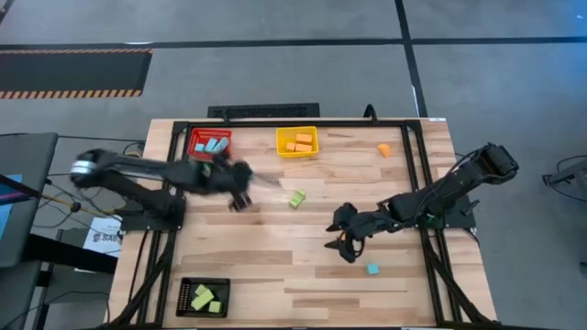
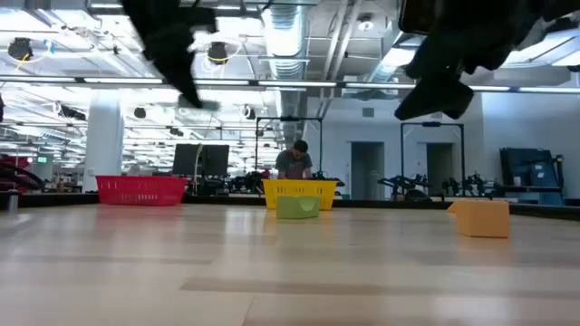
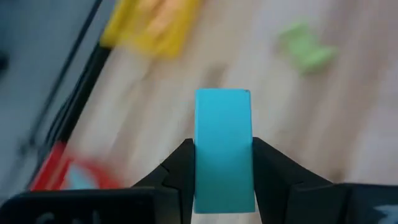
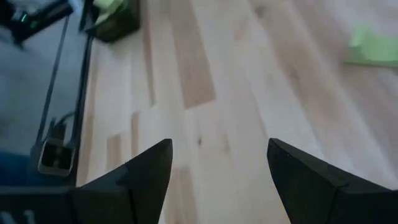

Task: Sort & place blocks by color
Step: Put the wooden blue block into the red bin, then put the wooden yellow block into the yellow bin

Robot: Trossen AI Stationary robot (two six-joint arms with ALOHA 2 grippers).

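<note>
Pale wood planks make up the table [image 1: 275, 266], with a red tray [image 1: 210, 142], a yellow tray [image 1: 297, 141] and a black tray [image 1: 203, 296] along its edges. Above the table between the red and yellow trays, the left hand [image 3: 222, 163] pinches a light blue block [image 3: 223, 149]. I judge the blue goes to the red tray: centre over it, lower, then release. Spread and empty, the right hand [image 4: 219, 163] hovers near a loose blue block [image 1: 372, 269]; green [image 1: 297, 198] and orange [image 1: 383, 148] blocks wait.
</note>
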